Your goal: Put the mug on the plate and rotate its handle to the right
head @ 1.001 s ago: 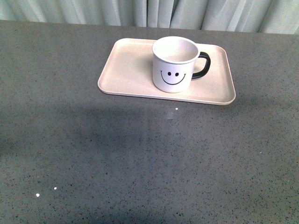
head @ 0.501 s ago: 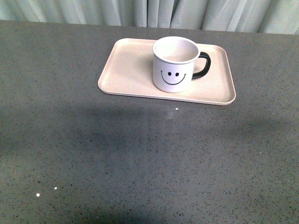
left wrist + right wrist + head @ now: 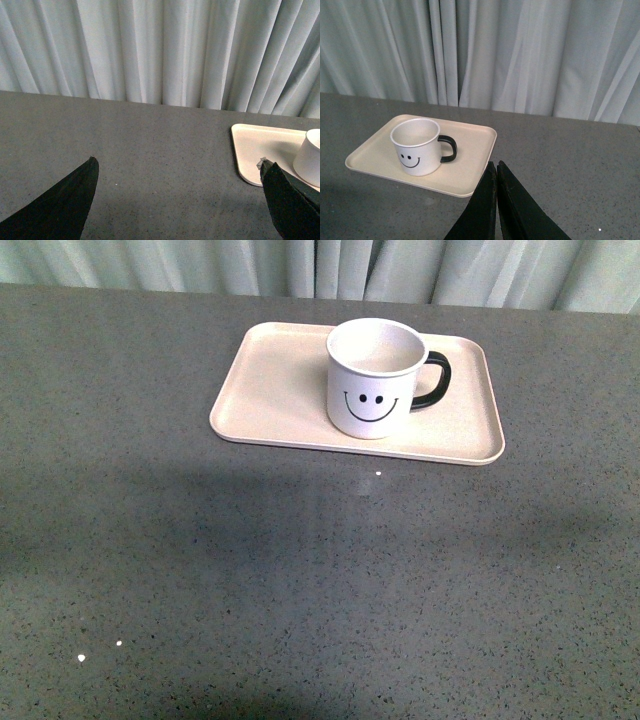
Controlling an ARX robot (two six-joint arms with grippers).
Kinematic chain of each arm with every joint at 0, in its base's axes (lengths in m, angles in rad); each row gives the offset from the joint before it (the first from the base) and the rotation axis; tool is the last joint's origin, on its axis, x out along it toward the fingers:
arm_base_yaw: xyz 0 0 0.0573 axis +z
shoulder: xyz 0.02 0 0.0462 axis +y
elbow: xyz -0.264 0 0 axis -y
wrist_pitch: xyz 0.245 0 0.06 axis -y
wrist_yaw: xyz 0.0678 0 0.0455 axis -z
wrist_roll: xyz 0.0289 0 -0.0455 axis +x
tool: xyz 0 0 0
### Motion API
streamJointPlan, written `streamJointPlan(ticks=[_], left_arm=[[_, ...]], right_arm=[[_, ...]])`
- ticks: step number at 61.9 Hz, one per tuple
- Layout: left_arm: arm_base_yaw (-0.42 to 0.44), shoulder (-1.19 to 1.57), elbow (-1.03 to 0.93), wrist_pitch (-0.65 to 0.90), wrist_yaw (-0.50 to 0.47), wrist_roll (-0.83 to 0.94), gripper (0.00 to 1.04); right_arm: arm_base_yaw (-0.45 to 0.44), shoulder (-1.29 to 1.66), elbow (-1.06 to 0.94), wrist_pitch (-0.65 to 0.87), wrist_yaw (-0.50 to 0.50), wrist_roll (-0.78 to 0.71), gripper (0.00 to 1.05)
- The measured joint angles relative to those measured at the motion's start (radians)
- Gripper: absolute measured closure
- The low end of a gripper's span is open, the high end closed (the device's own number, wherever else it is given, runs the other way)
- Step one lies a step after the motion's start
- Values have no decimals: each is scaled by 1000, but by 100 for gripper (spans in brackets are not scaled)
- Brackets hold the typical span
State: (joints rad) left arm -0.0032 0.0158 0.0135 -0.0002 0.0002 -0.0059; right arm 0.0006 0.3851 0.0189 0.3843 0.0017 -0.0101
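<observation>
Mug (image 3: pixel 375 378) upright on plate (image 3: pixel 270 390), handle (image 3: pixel 432 380) pointing right | left end effector (image 3: pixel 180 200) spread, plate ahead and aside | right end effector (image 3: pixel 496 200) pressed together, mug well ahead | judged complete: stay clear, avoid nudging.

Mug (image 3: pixel 375 378) stands upright on plate (image 3: pixel 270 390); handle (image 3: pixel 432 380) side, surrounding table (image 3: pixel 300 580) unobstructed; curtain (image 3: pixel 320 265) behind.

Grey speckled table (image 3: pixel 200 570) — pink plate (image 3: pixel 280 390) lies flat at far side.
</observation>
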Motion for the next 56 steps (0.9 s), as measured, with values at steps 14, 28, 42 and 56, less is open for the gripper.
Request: streamJointPlan(ticks=[14, 28, 42, 56], left_arm=[[0, 0, 0, 0, 0, 0, 9], [0, 0, 0, 0, 0, 0, 9], [0, 0, 0, 0, 0, 0, 9], [0, 0, 0, 0, 0, 0, 9]], right_arm=[[0, -93, 0, -91, 0, 0, 103], [0, -163, 0, -160, 0, 0, 103], [0, -272, 0, -295, 0, 0, 103], [0, -378, 0, -381, -1, 0, 103]])
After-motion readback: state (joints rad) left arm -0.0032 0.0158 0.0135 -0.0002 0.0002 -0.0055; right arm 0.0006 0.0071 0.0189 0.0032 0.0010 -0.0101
